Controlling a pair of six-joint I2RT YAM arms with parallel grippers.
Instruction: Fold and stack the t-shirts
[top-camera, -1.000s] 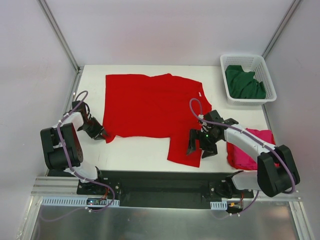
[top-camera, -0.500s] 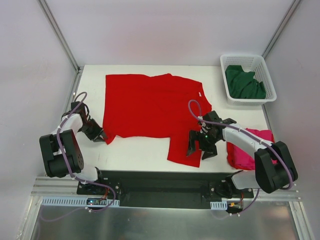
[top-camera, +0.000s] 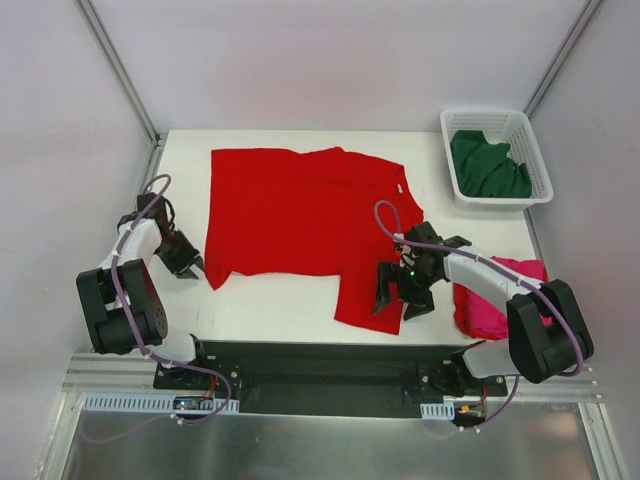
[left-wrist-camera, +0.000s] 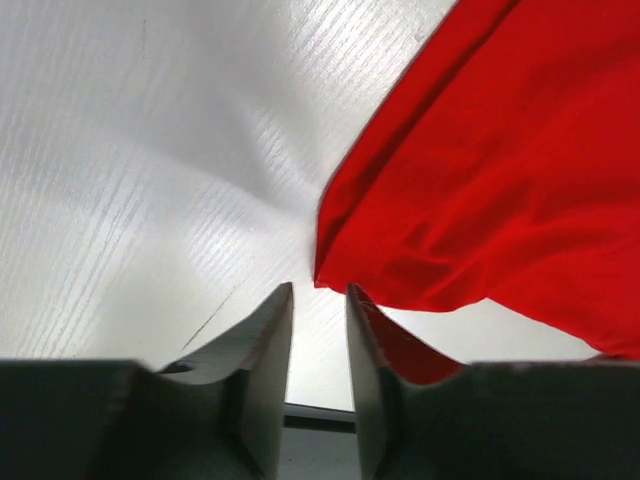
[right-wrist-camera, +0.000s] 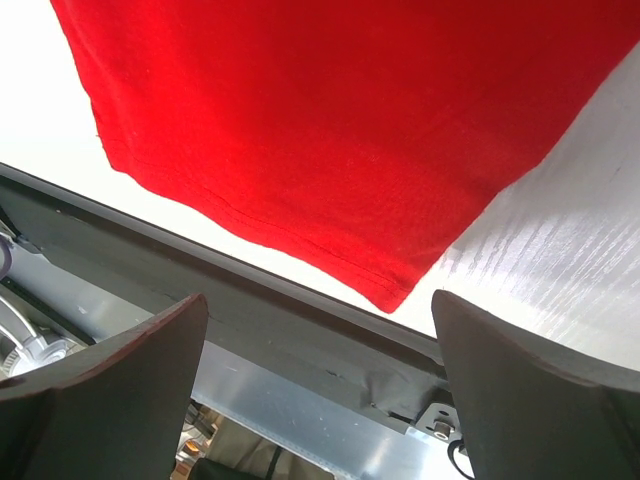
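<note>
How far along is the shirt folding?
Done: possibly the magenta-pink shirt beside the right arm, partly hidden. In hand: the bright red cotton t-shirt, spread out, left tool narrowly open at one corner, right tool open over another. Left: folding it, plus the dark green shirt in the white lattice basket.

White table inside a pale, closed-in booth

A white table (top-camera: 280, 300) with a faint grain stands before a plain back wall (top-camera: 340, 60) and lilac-grey side walls (top-camera: 60, 150). Slim aluminium posts (top-camera: 118, 70) rise at its rear corners. A black plate (top-camera: 330, 370) edges its near side, then a brushed metal sheet (top-camera: 330, 440). The light is soft and even.
</note>
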